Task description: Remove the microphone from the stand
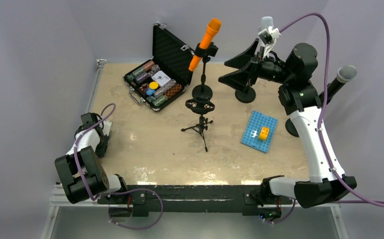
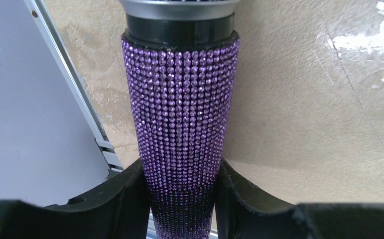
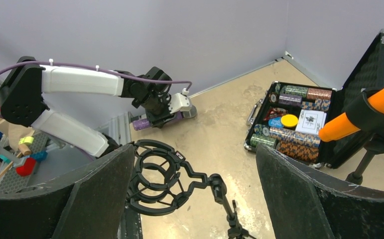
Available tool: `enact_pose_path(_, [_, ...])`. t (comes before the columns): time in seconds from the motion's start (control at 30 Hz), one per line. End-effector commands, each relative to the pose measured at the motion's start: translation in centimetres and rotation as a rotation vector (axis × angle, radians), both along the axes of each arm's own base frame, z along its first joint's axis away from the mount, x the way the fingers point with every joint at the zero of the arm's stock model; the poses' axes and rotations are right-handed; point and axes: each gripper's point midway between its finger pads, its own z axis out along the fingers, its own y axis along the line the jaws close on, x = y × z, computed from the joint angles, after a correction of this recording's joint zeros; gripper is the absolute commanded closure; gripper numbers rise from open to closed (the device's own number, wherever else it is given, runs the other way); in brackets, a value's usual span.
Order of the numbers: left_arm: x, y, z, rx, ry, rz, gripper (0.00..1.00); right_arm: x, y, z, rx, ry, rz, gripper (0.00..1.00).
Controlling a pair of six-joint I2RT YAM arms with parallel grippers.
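Left hand [image 2: 182, 199] grips the purple microphone [image 2: 180, 114], well left of the empty stand [image 1: 200, 106]; ease it flat onto the counter [image 2: 304, 124]. Right hand's [image 3: 192, 164] wide open, empty.

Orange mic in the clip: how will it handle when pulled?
The orange microphone looks rigid and smooth, so it may slip under a light grip. It sits tilted in a clip atop a slim stand with a small round base, so a sideways pull could tip the whole stand.

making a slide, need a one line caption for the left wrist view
Left gripper clamped on a purple rhinestone microphone, head pointing away, tan table behind.
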Motion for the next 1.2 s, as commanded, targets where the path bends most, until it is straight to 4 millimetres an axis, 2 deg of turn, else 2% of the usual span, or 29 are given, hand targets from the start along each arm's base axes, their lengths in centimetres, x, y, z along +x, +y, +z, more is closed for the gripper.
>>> enact_pose_path(0.0, [-0.1, 0.4, -0.5, 0.003, 0.035, -0.037, 0.95, -1.5, -0.2, 1.0, 0.010, -0.057, 0.024, 0.05])
enact_pose_path(0.13, [-0.8, -0.5, -0.9, -0.040, 0.060, -0.041, 0.70, -1.9, -0.3, 0.7, 0.003, -0.058, 0.029, 0.05])
enact_pose_path(0.2, [-0.9, -0.5, -1.0, -0.037, 0.059, -0.043, 0.52, -2.0, -0.3, 0.7, 0.002, -0.059, 0.028, 0.05])
enact_pose_path(0.4, [-0.8, -0.9, -0.6, -0.064, 0.060, -0.062, 0.48, -2.5, -0.3, 0.5, -0.009, -0.071, 0.040, 0.05])
enact_pose_path(0.53, [-0.7, -1.3, -0.7, -0.089, 0.064, -0.088, 0.34, -2.7, -0.4, 0.0, -0.026, -0.068, 0.043, 0.04])
enact_pose_path(0.77, [-0.5, -1.7, -0.4, -0.104, 0.036, -0.090, 0.32, -2.9, -0.5, -0.3, -0.033, -0.069, 0.043, 0.03])
enact_pose_path(0.87, [-0.3, -3.1, 0.4, -0.167, 0.008, -0.132, 0.29, -3.1, -0.5, -0.6, -0.047, -0.070, 0.045, 0.03])
enact_pose_path(0.93, [-0.1, -4.1, 1.4, -0.202, -0.029, -0.184, 0.21, -3.2, -0.6, -1.0, -0.056, -0.059, 0.042, 0.03])
enact_pose_path(1.17, [0.8, -4.4, 4.7, -0.177, -0.122, -0.248, 0.17, -2.9, -0.8, -1.4, -0.047, -0.014, 0.037, 0.02])
